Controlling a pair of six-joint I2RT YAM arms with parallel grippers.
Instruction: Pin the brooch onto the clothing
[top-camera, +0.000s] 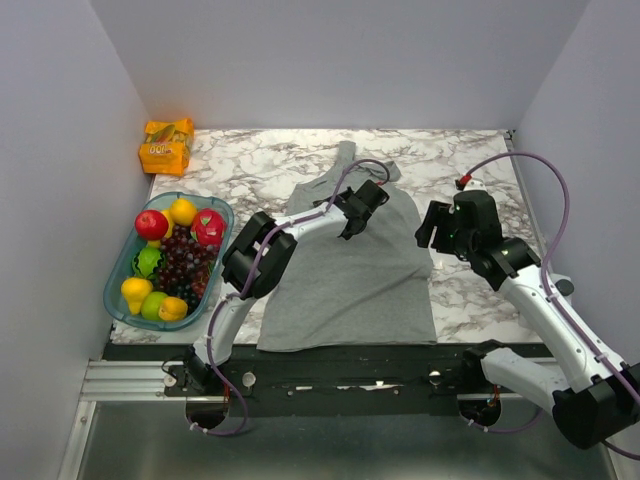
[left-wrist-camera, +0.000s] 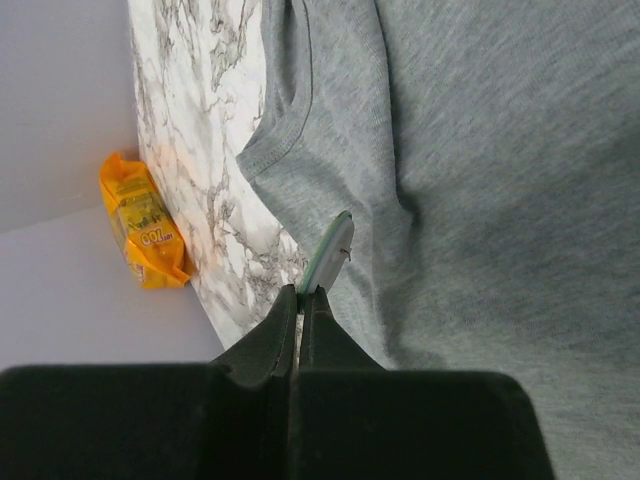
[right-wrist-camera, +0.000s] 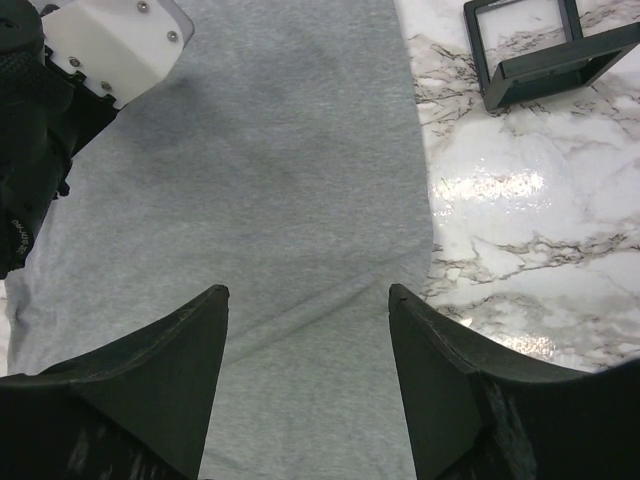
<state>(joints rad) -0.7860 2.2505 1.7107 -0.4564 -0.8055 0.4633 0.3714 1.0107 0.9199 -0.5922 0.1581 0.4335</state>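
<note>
Two grippers: the left gripper (left-wrist-camera: 300, 295) has its fingers pressed together on the lower rim of the brooch (left-wrist-camera: 328, 250); the right gripper (right-wrist-camera: 308, 300) has its fingers spread wide with nothing between them.
Brooch: seen edge-on and tilted, it sticks out past the left fingertips over the top (left-wrist-camera: 480, 200), just inside the armhole seam. Whether it touches the cloth I cannot tell.
Pin: a thin dark line on the brooch's cloth-facing side may be the pin; it is too small to be sure.
Top: it lies flat on the table (left-wrist-camera: 200, 120), straps at the far end. The right gripper hangs over its right edge, where a shallow fold crosses the fabric.
Step in hand: bring the pin to the cloth, as I judge it.
How to do it well: lower the right fingers first to hold or pinch the knit near the brooch so the soft fabric cannot slide. Then tip the brooch so the pin meets the cloth at a shallow angle, and keep the pinch tight, since only the rim is held.
Risk: the pin may push the fabric along instead of piercing it.
Further off: a black frame (right-wrist-camera: 545, 60) stands beyond the top's right side; a fruit basket (top-camera: 118, 270) and an orange packet (left-wrist-camera: 140, 235) sit far left.
</note>
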